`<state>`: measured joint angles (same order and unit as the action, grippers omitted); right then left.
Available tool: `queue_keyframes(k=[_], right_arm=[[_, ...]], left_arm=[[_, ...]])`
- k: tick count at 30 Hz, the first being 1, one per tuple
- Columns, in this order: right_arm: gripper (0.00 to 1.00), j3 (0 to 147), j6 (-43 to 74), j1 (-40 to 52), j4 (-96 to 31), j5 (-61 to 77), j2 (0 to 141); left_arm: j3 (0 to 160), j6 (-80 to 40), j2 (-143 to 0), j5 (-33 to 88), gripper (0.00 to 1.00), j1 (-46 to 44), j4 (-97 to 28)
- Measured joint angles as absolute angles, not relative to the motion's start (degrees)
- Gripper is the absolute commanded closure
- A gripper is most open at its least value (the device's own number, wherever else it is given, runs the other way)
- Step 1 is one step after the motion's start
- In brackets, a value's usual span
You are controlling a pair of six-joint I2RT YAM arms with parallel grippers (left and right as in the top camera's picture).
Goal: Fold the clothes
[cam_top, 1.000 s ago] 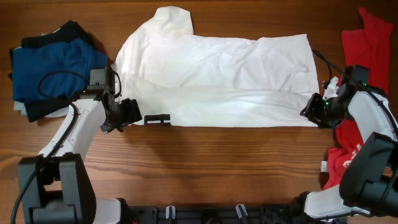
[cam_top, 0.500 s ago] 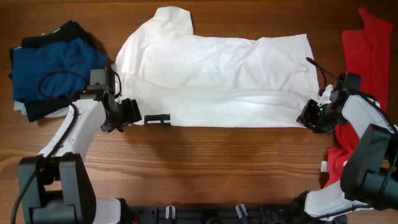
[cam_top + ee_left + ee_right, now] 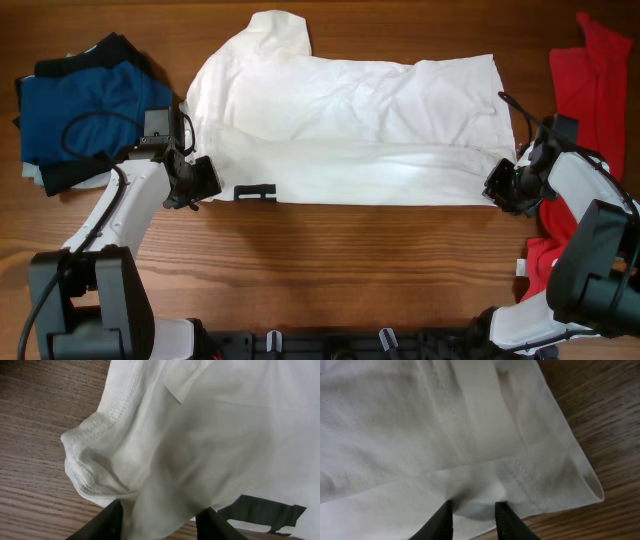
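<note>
The large white T-shirt (image 3: 350, 120) lies spread across the middle of the table with its lower long edge folded up. Its black bar print (image 3: 253, 192) shows at the lower left edge and in the left wrist view (image 3: 265, 512). My left gripper (image 3: 205, 178) is at the shirt's lower left corner. In the left wrist view its fingers (image 3: 160, 520) are closing on a bunched fold of white fabric (image 3: 225, 425). My right gripper (image 3: 497, 187) is at the lower right corner, and its fingers (image 3: 474, 515) are part open over the hemmed edge (image 3: 420, 420).
A stack of folded blue, black and pale garments (image 3: 85, 105) sits at the far left, close behind my left arm. A red T-shirt (image 3: 590, 80) with white lettering lies at the right edge, partly under my right arm. Bare wood (image 3: 350, 260) runs along the front.
My right gripper came in to the shirt's lower right corner and lowered. My left gripper stayed at its corner.
</note>
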<state>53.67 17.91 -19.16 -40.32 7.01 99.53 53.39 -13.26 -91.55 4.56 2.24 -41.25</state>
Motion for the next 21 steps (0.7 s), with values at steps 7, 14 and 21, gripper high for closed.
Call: queue_keyframes(k=[7,14,21], right_arm=[[0.72,53.67,18.44,-19.16,-40.38,5.58,99.44],[0.72,53.67,18.65,-19.16,-40.32,4.84,99.44],[0.72,53.67,18.85,-19.16,-40.23,4.58,99.44]], left_arm=[[53.39,-13.39,-91.55,4.54,0.77,2.24,-41.12],[53.34,-12.8,-91.55,-4.34,0.78,2.2,-40.07],[53.28,-12.78,-91.55,-18.57,0.8,2.2,-36.4]])
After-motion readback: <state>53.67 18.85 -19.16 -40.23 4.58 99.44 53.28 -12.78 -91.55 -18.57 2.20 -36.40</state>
